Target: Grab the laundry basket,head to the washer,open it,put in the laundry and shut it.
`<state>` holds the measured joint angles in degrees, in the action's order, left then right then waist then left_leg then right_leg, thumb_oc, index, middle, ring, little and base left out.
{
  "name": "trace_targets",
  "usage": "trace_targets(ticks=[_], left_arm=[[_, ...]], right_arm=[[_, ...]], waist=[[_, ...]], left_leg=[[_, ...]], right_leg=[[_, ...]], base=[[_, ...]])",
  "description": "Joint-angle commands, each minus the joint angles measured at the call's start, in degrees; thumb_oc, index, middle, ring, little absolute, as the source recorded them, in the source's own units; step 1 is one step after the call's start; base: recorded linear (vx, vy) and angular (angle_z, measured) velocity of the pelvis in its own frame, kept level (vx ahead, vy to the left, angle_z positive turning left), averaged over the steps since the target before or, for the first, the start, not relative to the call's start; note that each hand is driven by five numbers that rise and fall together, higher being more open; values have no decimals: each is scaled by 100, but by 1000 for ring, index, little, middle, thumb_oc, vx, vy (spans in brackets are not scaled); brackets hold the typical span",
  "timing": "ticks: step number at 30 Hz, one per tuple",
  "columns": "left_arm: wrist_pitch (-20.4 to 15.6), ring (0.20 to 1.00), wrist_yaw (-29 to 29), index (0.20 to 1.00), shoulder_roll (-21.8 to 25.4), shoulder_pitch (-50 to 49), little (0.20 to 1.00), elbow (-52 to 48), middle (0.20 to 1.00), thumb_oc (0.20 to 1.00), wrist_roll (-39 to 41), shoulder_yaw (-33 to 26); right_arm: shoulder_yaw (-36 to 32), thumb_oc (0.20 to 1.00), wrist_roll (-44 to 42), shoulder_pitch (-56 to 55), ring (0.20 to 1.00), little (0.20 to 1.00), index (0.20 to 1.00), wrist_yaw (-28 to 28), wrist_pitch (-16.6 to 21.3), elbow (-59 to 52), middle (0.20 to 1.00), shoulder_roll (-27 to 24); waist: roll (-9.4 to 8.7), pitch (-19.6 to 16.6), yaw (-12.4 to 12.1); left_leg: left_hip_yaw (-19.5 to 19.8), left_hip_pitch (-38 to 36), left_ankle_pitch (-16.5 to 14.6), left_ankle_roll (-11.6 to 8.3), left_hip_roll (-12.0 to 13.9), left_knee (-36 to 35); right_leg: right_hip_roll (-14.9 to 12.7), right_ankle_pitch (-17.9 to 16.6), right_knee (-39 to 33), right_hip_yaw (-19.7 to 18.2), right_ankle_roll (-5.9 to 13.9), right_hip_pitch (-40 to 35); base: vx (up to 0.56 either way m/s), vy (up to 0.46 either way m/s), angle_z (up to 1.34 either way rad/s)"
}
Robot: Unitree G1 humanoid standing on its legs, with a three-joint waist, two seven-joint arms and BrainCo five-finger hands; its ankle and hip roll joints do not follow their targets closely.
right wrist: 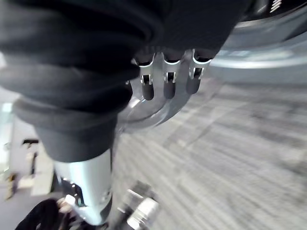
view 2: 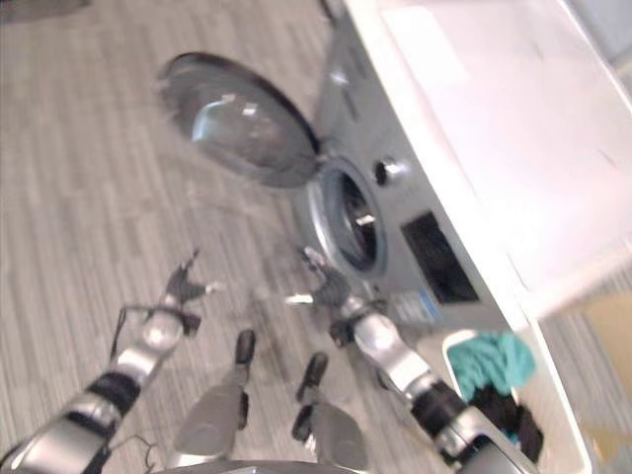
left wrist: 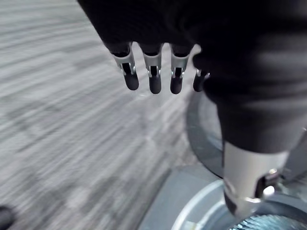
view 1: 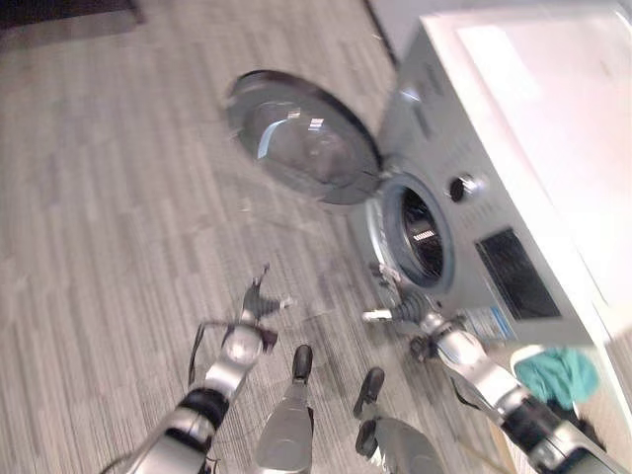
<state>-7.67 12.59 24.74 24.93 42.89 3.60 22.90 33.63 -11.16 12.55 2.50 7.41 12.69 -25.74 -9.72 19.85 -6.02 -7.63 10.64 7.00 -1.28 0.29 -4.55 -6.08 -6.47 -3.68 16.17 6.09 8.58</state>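
The silver washer (view 1: 513, 128) stands at the right with its round glass door (view 1: 301, 133) swung wide open to the left, and the dark drum opening (view 1: 420, 237) is exposed. My right hand (view 1: 400, 308) hovers just below the opening, fingers (right wrist: 165, 79) straight and holding nothing. My left hand (view 1: 252, 308) hangs over the floor further left, below the door, fingers (left wrist: 151, 74) straight and empty. The white laundry basket (view 2: 568, 434) sits on the floor by the washer's near corner, at my right, with a teal cloth (view 2: 494, 360) and dark clothes inside.
Grey plank flooring (view 1: 109, 217) stretches out to the left of the washer. The open door juts over the floor in front of the machine. The washer's white top (view 1: 553, 89) runs along the right edge.
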Motion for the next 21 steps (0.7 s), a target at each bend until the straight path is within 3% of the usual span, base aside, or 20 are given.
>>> trace_targets(ticks=[1,2,5,9,15,21], left_arm=[[-79,1000,293,1000,273,943,1000,1323,1000,1000,-170,-151],[-83,1000,293,1000,271,948,1000,1328,1000,1000,-169,-149],[20,1000,337,1000,846,1571,1000,2239,1000,1000,-132,-382],[97,1000,372,1000,1233,1667,1000,2568,1000,1000,-103,-648],[143,1000,325,1000,1664,1236,1000,2786,1000,1000,-244,-1034],[97,1000,318,1000,1520,562,1000,2548,1000,1000,-321,-1324]], right_arm=[[-308,1000,119,-120,1000,1000,1000,-292,358,-467,1000,-360],[-311,1000,119,-122,1000,1000,1000,-292,356,-470,1000,-361],[-589,1000,-53,-525,1000,1000,1000,-393,452,-521,1000,-639],[-781,1000,-166,-713,1000,1000,1000,-430,532,-647,1000,-773],[-960,1000,-280,-942,1000,1000,1000,-561,646,-951,1000,-907],[-1097,1000,-91,-1100,1000,1000,1000,-481,703,-916,1000,-773]], waist=[[12,108,433],[12,107,428],[-61,143,802],[-58,191,938],[-2,122,972],[131,-111,937]], left_leg=[[-408,-91,-572,45,102,37],[-413,-90,-572,45,102,37],[-714,-14,-551,40,149,40],[-855,15,-533,34,166,31],[-940,-108,-583,18,130,-19],[-913,-314,-699,49,53,-45]], right_leg=[[-88,210,353,-374,262,351],[-88,210,354,-378,262,354],[-23,83,297,-622,292,606],[13,16,265,-753,313,726],[35,-37,140,-885,314,681],[-4,41,141,-856,309,456]], base=[[-95,55,-103],[-81,52,-94],[-34,40,-80],[-7,34,-47],[26,32,-24],[37,11,7]])
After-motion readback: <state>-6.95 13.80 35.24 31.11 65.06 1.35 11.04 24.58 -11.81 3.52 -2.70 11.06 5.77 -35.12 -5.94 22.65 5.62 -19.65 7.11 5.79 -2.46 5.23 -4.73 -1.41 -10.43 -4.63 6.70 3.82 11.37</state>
